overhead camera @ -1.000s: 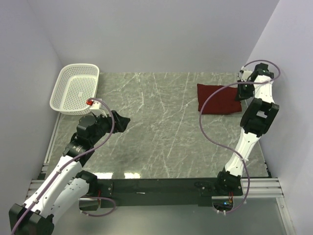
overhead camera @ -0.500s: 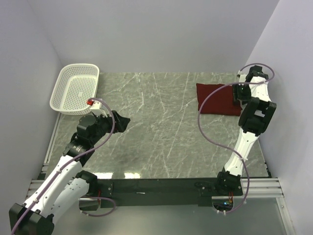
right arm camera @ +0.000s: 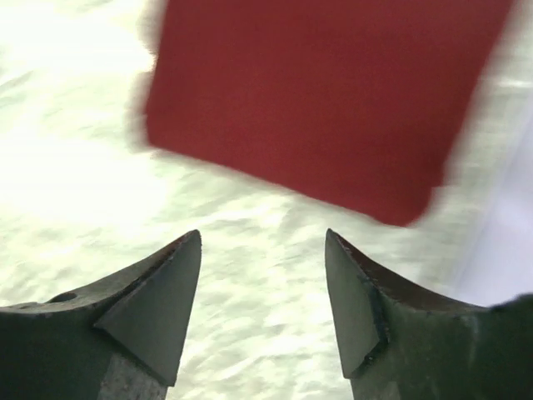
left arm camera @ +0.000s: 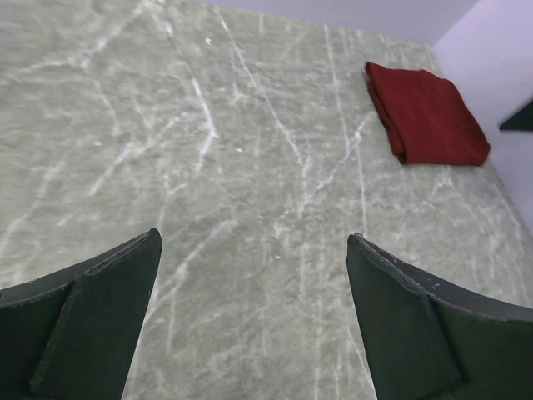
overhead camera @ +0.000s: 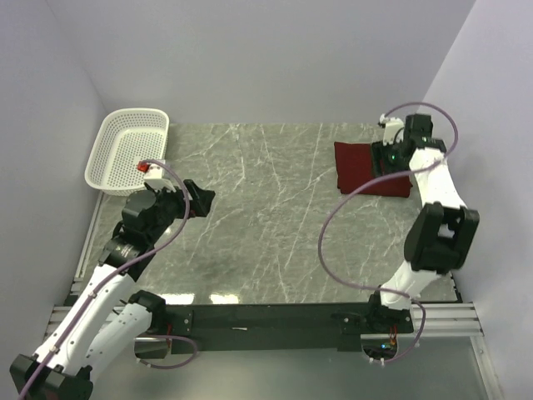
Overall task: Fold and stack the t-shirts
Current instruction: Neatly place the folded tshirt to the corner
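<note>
**Right end effector** (right arm camera: pixel 262 237): two dark fingers, parted to a moderate gap and gripping nothing. Pale counter shows between the tips. It hangs over the far right part of the counter. In the wrist view, red cloth lies just beyond the fingertips and is blurred.

**Left end effector** (left arm camera: pixel 254 242): fingers spread wide and empty, with bare counter between them. It is held above the left side of the counter near the basket, and its wrist camera looks across toward the red cloth.

**Plain dark red soft-cloth t-shirt** (overhead camera: pixel 356 171): one item, folded into a compact rectangle. It lies flat at the far right of the counter, partly under the right arm and well apart from the basket.

**White perforated plastic basket** (overhead camera: pixel 125 146): oval, at the far left corner.

**Grey-green marble-patterned counter** (overhead camera: pixel 275 208): white veining; it carries the shirt.
</note>
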Available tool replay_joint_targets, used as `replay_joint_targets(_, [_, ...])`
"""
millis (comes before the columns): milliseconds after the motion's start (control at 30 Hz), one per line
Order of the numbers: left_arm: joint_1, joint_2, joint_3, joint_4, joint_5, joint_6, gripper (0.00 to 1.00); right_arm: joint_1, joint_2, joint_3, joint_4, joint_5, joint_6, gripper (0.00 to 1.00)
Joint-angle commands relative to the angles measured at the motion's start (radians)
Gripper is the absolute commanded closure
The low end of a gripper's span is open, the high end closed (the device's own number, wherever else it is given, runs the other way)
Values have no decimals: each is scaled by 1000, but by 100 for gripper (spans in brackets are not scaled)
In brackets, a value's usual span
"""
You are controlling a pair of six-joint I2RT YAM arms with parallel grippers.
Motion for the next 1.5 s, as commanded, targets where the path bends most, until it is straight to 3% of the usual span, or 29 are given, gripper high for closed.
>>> replay_joint_targets(0, [9, -36, 64, -45, -85, 50, 1, -1, -153, -208, 42, -287, -6, 31])
replay_joint_targets(167, [25, -42, 103, -111, -200, 105, 1, -8, -531, -480, 208, -317, 4, 23])
replay_joint_targets(300, [57, -51, 101, -107, -212, 116, 1, -85, -777, -599, 285, -288, 105, 0])
replay_joint_targets(533, [169, -1, 116, -108, -64, 79, 1, -166, -1042, -681, 317, -168, 351, 0])
replay_joint_targets(667, [247, -13, 112, -113, 5, 68, 1, -166, -1116, -711, 325, -27, 469, 0])
replay_joint_targets(833, [259, -54, 104, -140, 26, 86, 1, -166, -1139, -700, 302, 50, 537, 0])
replay_joint_targets(1467, [258, -99, 81, -149, 62, 71, 0, -166, -1150, -743, 311, 119, 497, 0])
